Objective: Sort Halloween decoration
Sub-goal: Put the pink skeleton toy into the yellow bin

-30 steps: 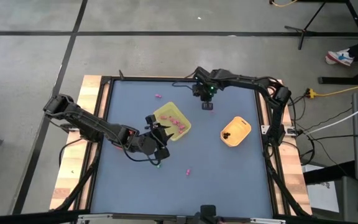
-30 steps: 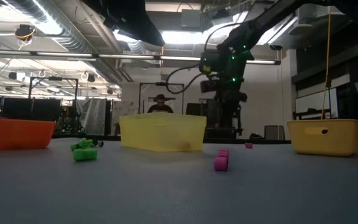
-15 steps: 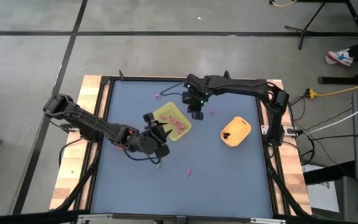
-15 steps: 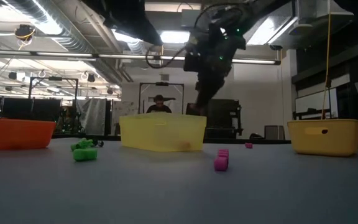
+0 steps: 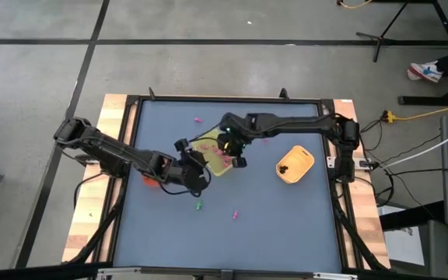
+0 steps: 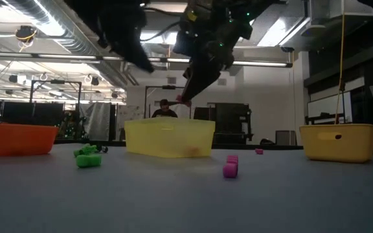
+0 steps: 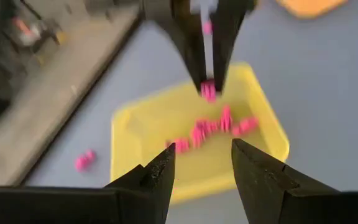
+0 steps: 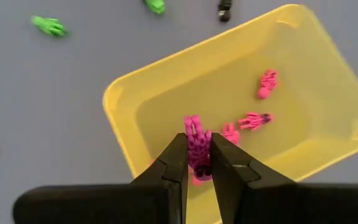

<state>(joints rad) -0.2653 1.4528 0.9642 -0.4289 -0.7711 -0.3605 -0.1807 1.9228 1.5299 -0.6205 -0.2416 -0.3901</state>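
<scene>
Over yellow tray (image 8: 316, 81): claw-pinched pink trinket (image 8: 197, 148).

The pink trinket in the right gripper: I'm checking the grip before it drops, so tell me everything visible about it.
The pink trinket is a small bright magenta figure, plastic-looking, with a knobbly, segmented body. It is pinched between the closed jaws of the right gripper, its upper part sticking out past the tips. It hangs in the air above the yellow tray, touching nothing but the jaws. Several similar pink pieces already lie on the tray floor below it.
</scene>
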